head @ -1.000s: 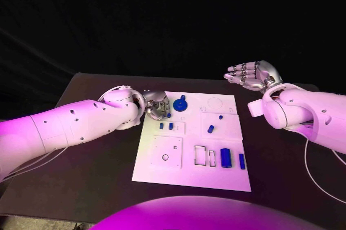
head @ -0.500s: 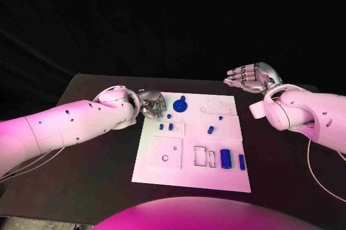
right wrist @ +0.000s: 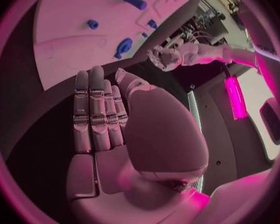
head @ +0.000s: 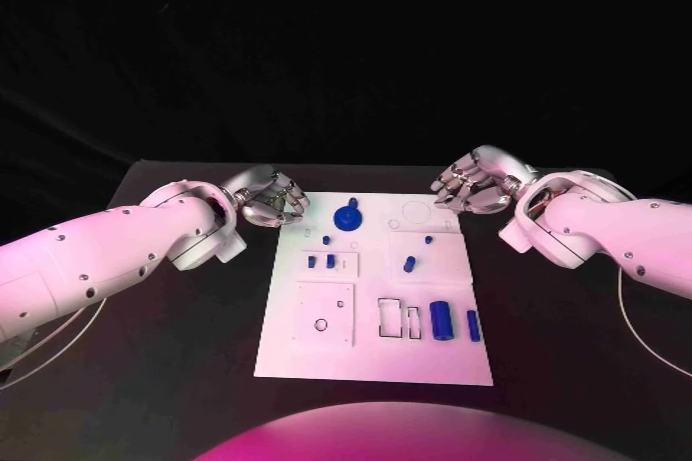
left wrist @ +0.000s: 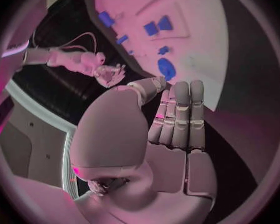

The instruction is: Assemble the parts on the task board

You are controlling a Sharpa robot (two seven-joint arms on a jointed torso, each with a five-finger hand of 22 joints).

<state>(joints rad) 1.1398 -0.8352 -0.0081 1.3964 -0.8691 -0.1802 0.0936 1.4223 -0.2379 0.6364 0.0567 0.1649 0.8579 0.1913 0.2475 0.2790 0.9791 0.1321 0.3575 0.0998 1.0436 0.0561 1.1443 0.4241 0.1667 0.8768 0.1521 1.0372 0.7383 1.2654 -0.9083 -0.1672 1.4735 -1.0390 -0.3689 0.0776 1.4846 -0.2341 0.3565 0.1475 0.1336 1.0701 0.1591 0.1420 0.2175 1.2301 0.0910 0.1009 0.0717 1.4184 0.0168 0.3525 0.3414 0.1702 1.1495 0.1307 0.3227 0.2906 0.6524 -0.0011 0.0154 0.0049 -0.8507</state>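
Observation:
The white task board (head: 325,356) lies in the middle of the black table. A round blue part (head: 348,218) sits near its far edge, and also shows in the wrist views (left wrist: 167,67) (right wrist: 123,47). Small blue pieces (head: 330,261) (head: 410,264) lie mid-board, and two blue cylinders (head: 441,319) lie nearer me. My left hand (head: 270,198) hovers just off the board's far left corner, its fingers (left wrist: 180,114) partly curled and holding nothing. My right hand (head: 469,181) hangs at the far right corner with its fingers (right wrist: 96,109) curled and nothing in them.
Rectangular recesses (head: 392,317) and a square plate with a hole (head: 323,309) mark the board's near half. Bare black table (head: 159,361) lies on both sides of the board. Each wrist view catches the opposite hand (left wrist: 109,74) (right wrist: 164,56).
My left hand has drawn back leftward off the board's far left corner. My right hand has come down and inward to the board's far right corner.

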